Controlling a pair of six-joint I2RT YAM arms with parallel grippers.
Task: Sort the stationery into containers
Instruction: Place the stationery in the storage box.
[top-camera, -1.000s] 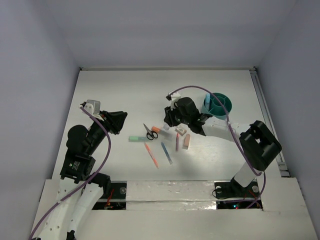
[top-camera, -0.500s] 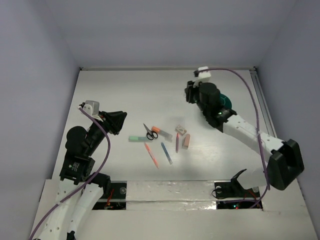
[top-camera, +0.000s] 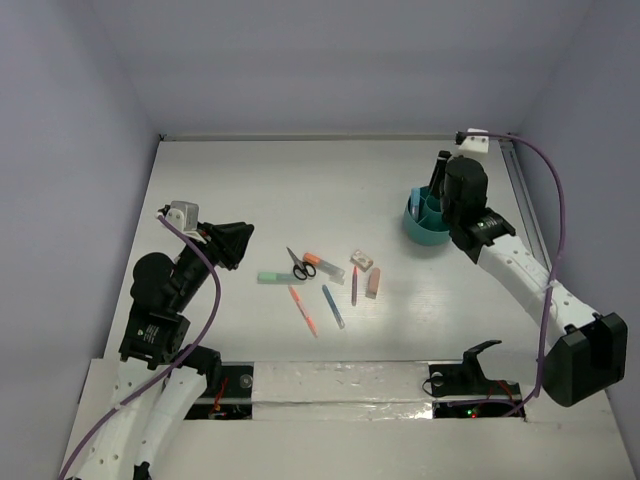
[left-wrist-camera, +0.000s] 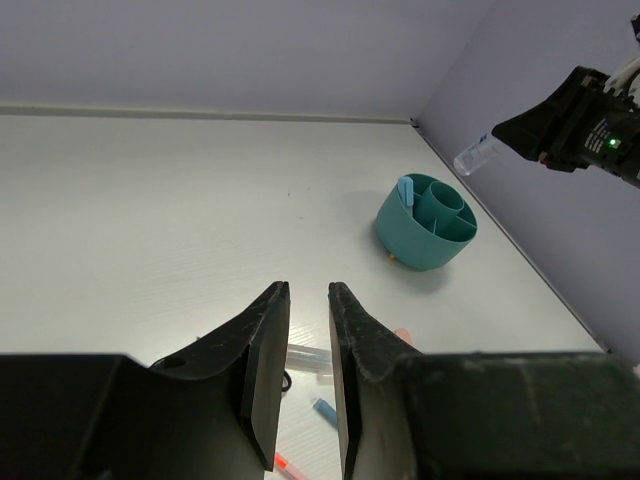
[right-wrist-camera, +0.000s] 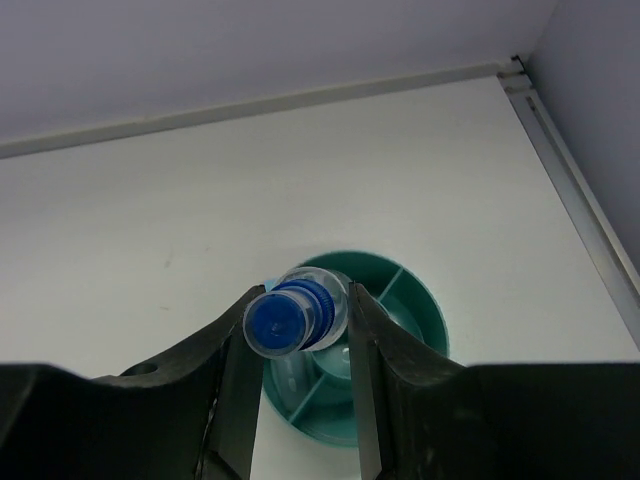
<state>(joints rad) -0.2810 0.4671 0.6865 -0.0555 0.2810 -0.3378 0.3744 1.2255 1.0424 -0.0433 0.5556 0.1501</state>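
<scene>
One small blue-capped bottle — held in the right tool, cap toward the wrist, long axis aimed at the teal cup below, at the tool's 6 o'clock; left tool narrowed, nothing held.

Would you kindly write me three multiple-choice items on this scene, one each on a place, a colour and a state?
1. Where is the bottle? A out of sight; B held over the cup; C lying inside the cup.
2. What colour is its cap? A red; B white; C blue.
3. How is the left gripper? A gripping something; B empty, slightly open; C out of view.
Key: 1 B, the right gripper clamps it above the cup; 2 C, the right wrist view shows a blue cap; 3 B, nothing sits between its fingers.
</scene>
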